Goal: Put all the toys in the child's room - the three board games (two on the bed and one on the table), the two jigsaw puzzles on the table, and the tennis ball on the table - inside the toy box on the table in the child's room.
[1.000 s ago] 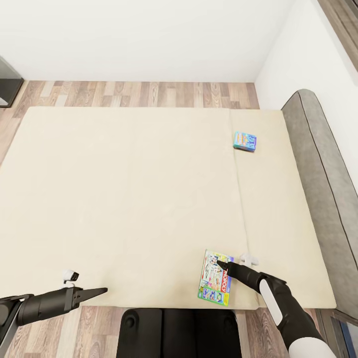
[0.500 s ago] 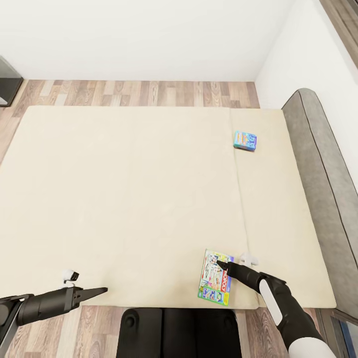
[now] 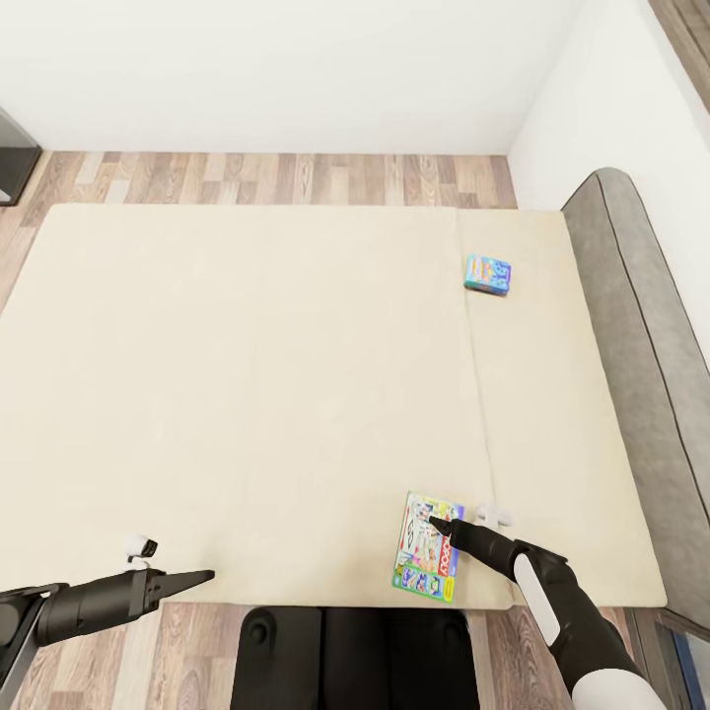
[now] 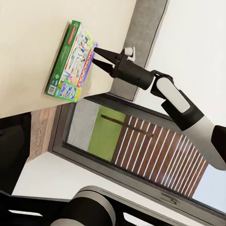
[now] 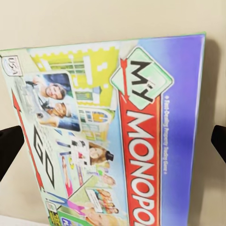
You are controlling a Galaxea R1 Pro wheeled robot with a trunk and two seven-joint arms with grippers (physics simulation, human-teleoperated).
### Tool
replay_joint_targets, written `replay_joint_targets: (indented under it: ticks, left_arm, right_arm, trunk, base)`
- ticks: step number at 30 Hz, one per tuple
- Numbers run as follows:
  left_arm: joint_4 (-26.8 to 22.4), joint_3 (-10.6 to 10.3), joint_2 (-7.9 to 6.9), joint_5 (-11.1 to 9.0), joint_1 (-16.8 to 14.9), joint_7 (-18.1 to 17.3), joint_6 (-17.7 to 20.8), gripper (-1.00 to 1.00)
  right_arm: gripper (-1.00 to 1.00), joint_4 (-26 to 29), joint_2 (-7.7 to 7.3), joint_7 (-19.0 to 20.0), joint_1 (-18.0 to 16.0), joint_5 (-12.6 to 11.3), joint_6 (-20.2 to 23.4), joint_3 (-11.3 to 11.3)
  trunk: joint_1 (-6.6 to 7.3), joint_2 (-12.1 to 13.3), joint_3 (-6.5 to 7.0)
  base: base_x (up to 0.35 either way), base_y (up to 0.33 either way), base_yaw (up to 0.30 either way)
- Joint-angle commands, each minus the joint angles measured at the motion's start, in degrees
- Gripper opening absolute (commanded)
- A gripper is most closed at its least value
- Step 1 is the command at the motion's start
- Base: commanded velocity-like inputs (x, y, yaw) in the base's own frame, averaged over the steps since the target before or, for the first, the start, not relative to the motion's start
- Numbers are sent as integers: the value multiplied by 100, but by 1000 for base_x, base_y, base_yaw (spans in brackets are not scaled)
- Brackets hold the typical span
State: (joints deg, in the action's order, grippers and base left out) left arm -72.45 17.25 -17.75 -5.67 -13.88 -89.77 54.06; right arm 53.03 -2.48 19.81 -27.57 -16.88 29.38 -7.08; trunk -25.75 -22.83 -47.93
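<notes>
Two board games lie on the bed (image 3: pixel 247 375). The white-and-green one (image 3: pixel 426 560) (image 4: pixel 70 61) (image 5: pixel 113 136), lettered MY MONOPOLY, sits near the mattress's front edge. The smaller blue one (image 3: pixel 488 274) lies far back by the grey headboard (image 3: pixel 641 335). My right gripper (image 3: pixel 436 523) (image 4: pixel 96 51) (image 5: pixel 113 143) hovers over the Monopoly box, open, with one dark fingertip (image 5: pixel 9 148) off each long side of the box and apart from it. My left gripper (image 3: pixel 202 575) hangs at the front left edge of the bed, far from both games. The toy box, table, puzzles and tennis ball are out of view.
Wood floor (image 3: pixel 276 177) runs behind the bed below a white wall. A dark cabinet corner (image 3: pixel 12 158) shows at the far left. My black base (image 3: pixel 345 656) stands against the bed's front edge.
The whole picture has shifted slightly, so the camera moved. Both arms and both games keep their places relative to the bed.
</notes>
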Motion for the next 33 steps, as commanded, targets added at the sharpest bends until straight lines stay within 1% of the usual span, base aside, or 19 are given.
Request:
replay_joint_targets:
  ticks: [1, 22, 29, 33]
  left_arm:
    - [-1, -1, -1, 4, -1, -23, 61, 100]
    - [-1, -10, 8, 8, -1, -23, 52, 100]
    - [1, -18, 8, 13, -1, -23, 52, 100]
    - [-3, -19, 8, 19, -1, -23, 46, 100]
  right_arm:
    - [100, 5, 2, 13, -2, -26, 41, -13]
    - [100, 5, 2, 14, -1, -26, 48, -13]
    - [100, 5, 3, 21, 0, -26, 50, -6]
    - [100, 5, 60, 24, -2, -26, 50, -4]
  trunk:
    - [-3, -9, -12]
    - [-3, -9, -132]
    - [-3, -9, -146]
    - [-3, -9, -148]
  base:
    - [0, 0, 0]
    - [0, 0, 0]
    - [0, 0, 0]
    - [0, 0, 0]
